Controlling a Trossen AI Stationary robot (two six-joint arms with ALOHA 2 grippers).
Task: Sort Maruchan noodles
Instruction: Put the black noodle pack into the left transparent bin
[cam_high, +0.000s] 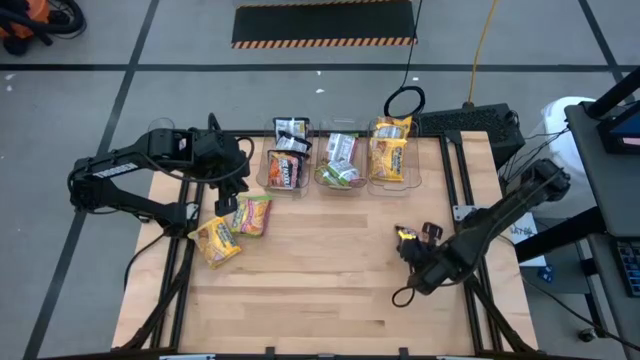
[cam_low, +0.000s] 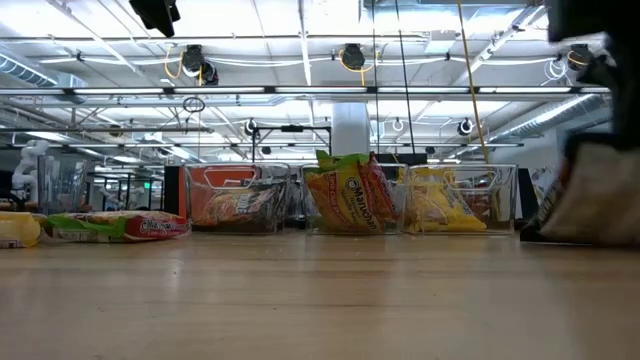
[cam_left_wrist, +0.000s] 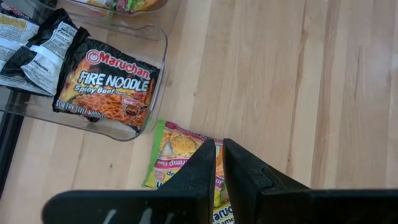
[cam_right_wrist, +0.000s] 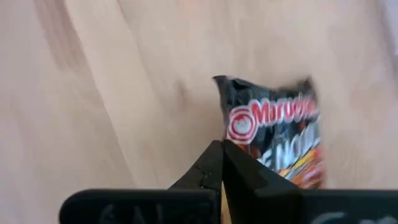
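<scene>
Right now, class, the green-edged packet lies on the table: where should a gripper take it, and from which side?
Pinch the green-edged packet at its short end toward the bins, coming straight down. It lies flat on the table, that end is free, and the yellow packet crowds its other end.

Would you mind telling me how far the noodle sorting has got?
Mostly done: the three bins hold sorted packets, black ones in the left bin, green in the middle bin, yellow in the right bin. In hand: the right gripper is shut on a black packet. Left: a green packet and a yellow packet lie on the table by the left gripper.
</scene>
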